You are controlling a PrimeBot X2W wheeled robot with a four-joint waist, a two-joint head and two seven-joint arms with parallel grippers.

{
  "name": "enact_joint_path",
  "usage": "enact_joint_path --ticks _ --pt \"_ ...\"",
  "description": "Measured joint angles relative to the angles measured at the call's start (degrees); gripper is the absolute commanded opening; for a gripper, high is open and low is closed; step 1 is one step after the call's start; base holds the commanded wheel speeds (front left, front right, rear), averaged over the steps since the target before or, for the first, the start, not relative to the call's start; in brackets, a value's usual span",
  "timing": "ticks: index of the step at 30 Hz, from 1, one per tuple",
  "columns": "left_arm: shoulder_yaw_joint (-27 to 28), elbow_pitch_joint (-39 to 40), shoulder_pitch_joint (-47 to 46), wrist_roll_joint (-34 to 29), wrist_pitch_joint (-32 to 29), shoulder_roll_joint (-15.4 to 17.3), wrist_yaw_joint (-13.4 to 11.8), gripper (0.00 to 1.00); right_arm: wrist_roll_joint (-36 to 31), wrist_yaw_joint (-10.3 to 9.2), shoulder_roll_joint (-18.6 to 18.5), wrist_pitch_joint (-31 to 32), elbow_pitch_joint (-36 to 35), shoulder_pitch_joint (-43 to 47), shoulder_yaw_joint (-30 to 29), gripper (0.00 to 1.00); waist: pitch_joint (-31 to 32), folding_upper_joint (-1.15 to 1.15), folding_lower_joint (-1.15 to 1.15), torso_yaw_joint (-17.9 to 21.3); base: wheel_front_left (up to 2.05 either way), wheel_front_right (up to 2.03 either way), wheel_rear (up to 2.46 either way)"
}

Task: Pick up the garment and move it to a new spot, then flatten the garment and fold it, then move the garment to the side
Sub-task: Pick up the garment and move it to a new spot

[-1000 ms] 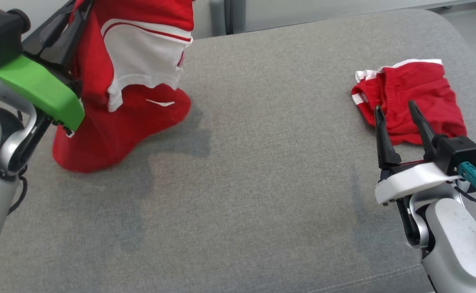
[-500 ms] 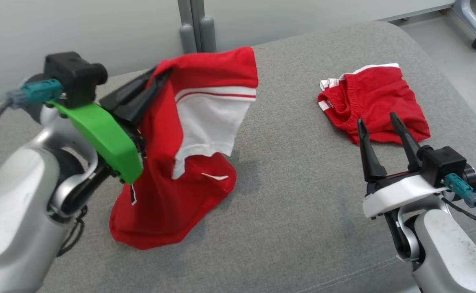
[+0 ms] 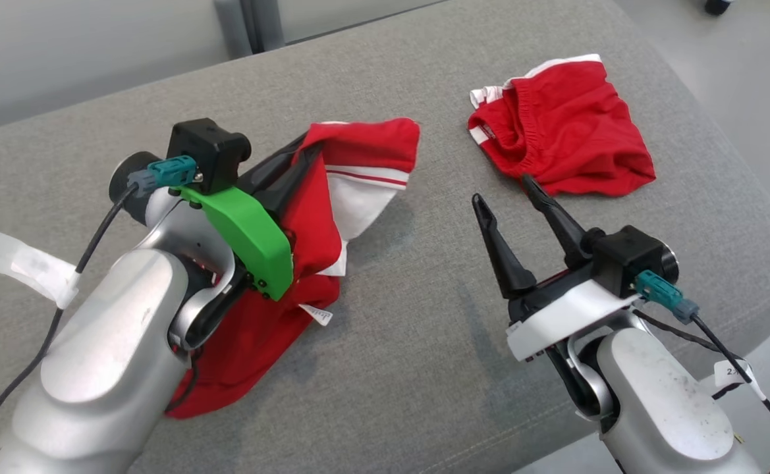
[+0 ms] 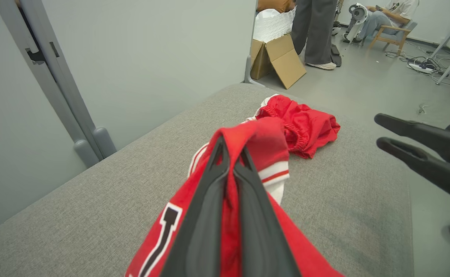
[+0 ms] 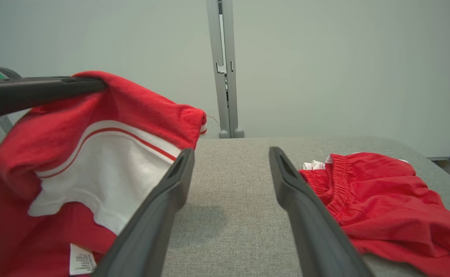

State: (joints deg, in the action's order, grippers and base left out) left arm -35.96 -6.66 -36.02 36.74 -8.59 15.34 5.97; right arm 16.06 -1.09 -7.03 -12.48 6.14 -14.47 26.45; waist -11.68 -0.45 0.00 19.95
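The garment [image 3: 358, 148] is a red shirt with white panels and red stripes. My left gripper [image 3: 305, 141] is shut on its upper edge and holds that edge up, while the lower part rests crumpled on the grey padded surface [image 3: 424, 316]. In the left wrist view the fingers [image 4: 228, 144] pinch red cloth [image 4: 267, 142]. My right gripper [image 3: 502, 189] stands open and holds nothing, right of the shirt. In the right wrist view its open fingers [image 5: 231, 151] frame bare padding, with the hanging shirt [image 5: 105, 154] to the left.
Red shorts [image 3: 562, 131] with a white trim lie crumpled at the far right of the padding, near its rounded edge. Beyond the surface stand a grey wall post [image 5: 225, 65], a cardboard box [image 4: 278, 57] and a person's legs [image 4: 313, 30].
The head camera has shifted. My left gripper has carried the shirt rightward toward the shorts and lowered it, so more cloth rests on the padding. The right gripper stays open.
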Motion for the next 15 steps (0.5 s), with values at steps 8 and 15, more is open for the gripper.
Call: enact_joint_path --ticks 8,15 --pt "-2.65 -5.90 -6.72 -9.70 3.19 2.32 -0.16 0.00 -0.35 2.44 1.74 0.18 1.76 -2.77 3.87 1.00 -4.87 0.00 0.00 3.96 0.00 0.00 0.00" --pt "-5.20 -11.37 -10.18 -14.33 6.42 3.11 0.31 1.00 -0.49 2.61 2.01 0.07 3.74 -4.84 4.43 1.00 -9.40 0.00 0.00 5.82 0.00 0.00 0.00"
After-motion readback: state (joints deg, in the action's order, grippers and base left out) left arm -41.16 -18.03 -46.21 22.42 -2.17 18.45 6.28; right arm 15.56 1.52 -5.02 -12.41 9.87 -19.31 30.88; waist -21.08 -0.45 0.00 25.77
